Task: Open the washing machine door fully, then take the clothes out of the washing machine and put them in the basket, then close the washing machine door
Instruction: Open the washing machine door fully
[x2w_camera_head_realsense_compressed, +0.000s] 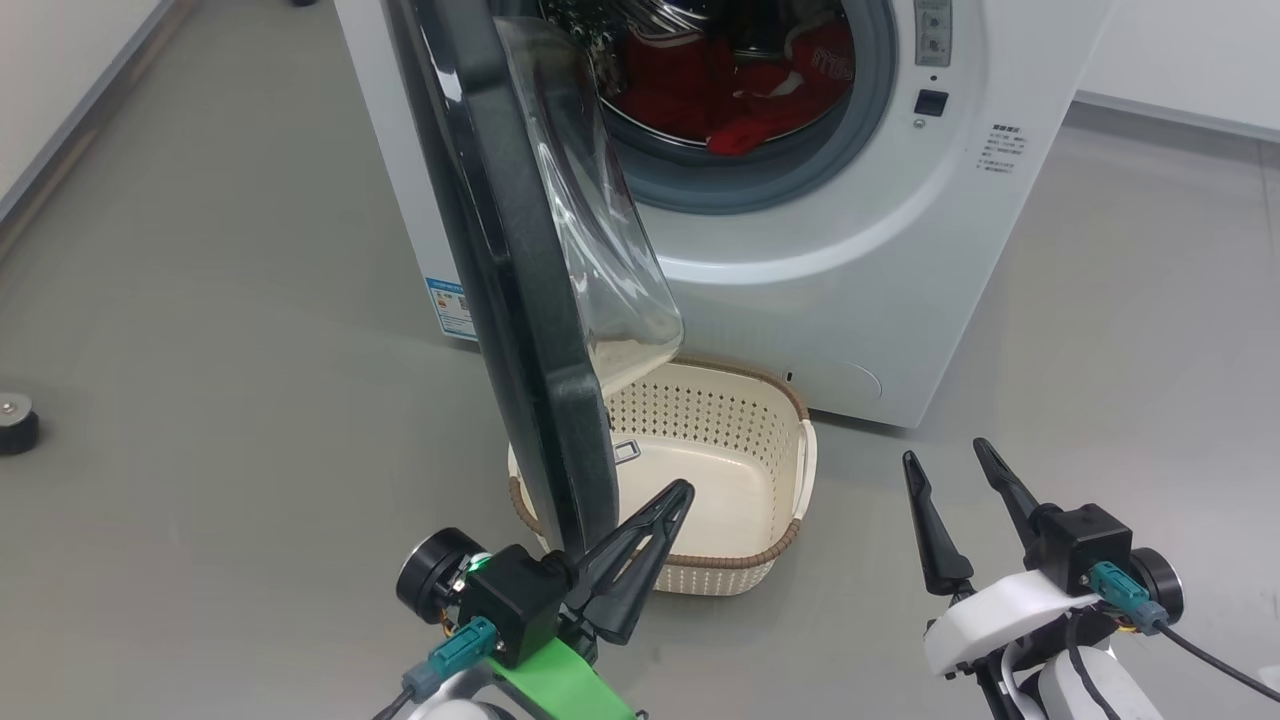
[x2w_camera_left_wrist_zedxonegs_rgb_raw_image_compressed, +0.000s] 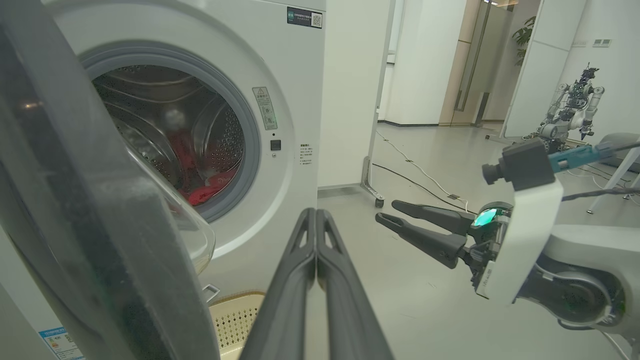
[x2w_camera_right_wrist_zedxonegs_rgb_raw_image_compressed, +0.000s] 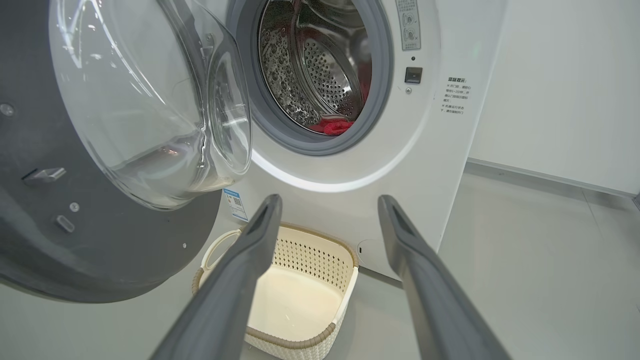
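Clothes (x2w_camera_head_realsense_compressed: 740, 100) are where you will end up reaching: a red heap with white trim lying low in the steel drum (x2w_camera_right_wrist_zedxonegs_rgb_raw_image_compressed: 320, 65) of the washing machine (x2w_camera_head_realsense_compressed: 850, 300), none of it out yet. The basket (x2w_camera_head_realsense_compressed: 790, 400) sits on the floor (x2w_camera_head_realsense_compressed: 200, 350) right under the opening, close against the machine's front, with nothing in it. I judge it was placed there so that a garment pulled out needs only a short drop.

The washing machine door (x2w_camera_head_realsense_compressed: 520, 300) stands swung out from the machine's left side, roughly edge-on to the head camera, its glass bowl (x2w_camera_head_realsense_compressed: 590, 220) facing right. Its lower rim hangs across the basket's left end, so it looks only partly open. As it stands, it would crowd any drop into the basket.

Your left gripper (x2w_camera_head_realsense_compressed: 682, 490) has its two fingers pressed together with nothing between them, low beside the door's bottom edge on the glass-bowl side. You cannot tell from these views whether it touches the rim. Closed fingers make one stiff prod, which suits pushing the door farther left rather than gripping it.

Your right gripper (x2w_camera_head_realsense_compressed: 945, 452) has its fingers spread wide and empty, above the floor just right of the basket and pointing toward the machine — likely poised for the clothes once the door is clear.
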